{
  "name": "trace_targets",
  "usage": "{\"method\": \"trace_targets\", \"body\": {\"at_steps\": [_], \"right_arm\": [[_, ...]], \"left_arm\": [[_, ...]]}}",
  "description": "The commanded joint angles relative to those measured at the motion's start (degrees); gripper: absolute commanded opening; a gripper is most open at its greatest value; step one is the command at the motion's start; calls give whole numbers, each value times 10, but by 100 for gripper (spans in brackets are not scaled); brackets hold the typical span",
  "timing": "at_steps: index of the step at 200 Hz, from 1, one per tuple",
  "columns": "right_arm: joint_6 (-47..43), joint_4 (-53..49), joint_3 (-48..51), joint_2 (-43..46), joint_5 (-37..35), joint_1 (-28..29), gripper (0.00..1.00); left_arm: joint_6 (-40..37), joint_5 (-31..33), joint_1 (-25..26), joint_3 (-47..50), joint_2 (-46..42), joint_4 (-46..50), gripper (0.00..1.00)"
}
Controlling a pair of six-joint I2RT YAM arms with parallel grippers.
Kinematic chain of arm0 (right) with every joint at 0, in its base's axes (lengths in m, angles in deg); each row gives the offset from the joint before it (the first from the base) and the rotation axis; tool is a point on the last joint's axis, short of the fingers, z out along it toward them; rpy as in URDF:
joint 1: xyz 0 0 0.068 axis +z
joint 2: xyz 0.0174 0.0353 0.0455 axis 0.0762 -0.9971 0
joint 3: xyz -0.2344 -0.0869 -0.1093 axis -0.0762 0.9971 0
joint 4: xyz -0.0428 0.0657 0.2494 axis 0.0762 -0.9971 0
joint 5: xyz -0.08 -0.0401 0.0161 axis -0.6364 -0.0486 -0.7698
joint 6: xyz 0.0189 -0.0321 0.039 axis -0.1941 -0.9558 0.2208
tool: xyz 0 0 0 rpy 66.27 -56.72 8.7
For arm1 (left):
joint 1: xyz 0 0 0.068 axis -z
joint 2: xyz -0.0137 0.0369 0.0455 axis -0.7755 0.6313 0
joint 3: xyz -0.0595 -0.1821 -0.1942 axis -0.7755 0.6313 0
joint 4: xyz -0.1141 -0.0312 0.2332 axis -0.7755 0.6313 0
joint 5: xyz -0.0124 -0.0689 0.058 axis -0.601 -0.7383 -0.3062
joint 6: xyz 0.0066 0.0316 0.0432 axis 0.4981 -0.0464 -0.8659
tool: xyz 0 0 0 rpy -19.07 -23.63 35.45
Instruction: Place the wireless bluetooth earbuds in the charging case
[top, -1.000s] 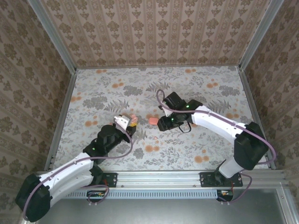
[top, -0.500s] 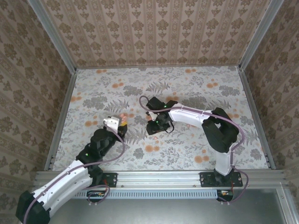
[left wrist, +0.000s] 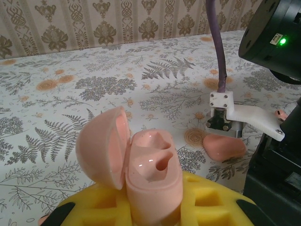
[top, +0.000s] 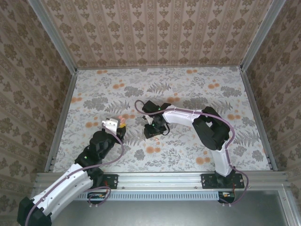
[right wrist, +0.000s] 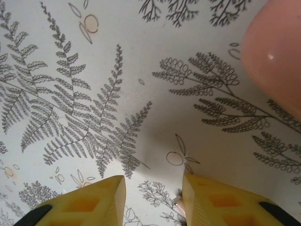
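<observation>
The coral-pink charging case (left wrist: 153, 174) stands upright with my left gripper (left wrist: 155, 209) shut on it between yellow pads. Its lid hangs open to the left and both sockets look empty. In the top view the left gripper (top: 117, 125) sits left of centre, and my right gripper (top: 151, 131) points down at the table just to its right. One glossy pink object, too big for an earbud (left wrist: 225, 146), lies on the table under the right wrist. My right gripper (right wrist: 153, 181) is open over bare table. A small pink tip (right wrist: 178, 201) touches its right finger.
The floral table cloth (top: 188, 94) has flat orange printed blotches. Patterned walls and metal rails (top: 63, 108) close in the left, right and back. The right arm's purple cable (left wrist: 217, 47) hangs between the two grippers. The arms stand close together at mid-table.
The right arm swung left and folded in toward the left gripper, and its jaws narrowed. The left arm drew back slightly left, the case still in it.
</observation>
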Motion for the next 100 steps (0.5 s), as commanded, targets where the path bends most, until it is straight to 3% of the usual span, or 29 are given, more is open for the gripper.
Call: {"method": "trace_targets", "body": {"at_steps": [1, 100], "right_arm": [[0, -16, -6, -3, 21, 8, 36], [-20, -79, -7, 13, 30, 31, 34]], "left_arm": [[-1, -2, -6, 7, -8, 2, 15], [1, -10, -9, 11, -8, 0, 16]]}}
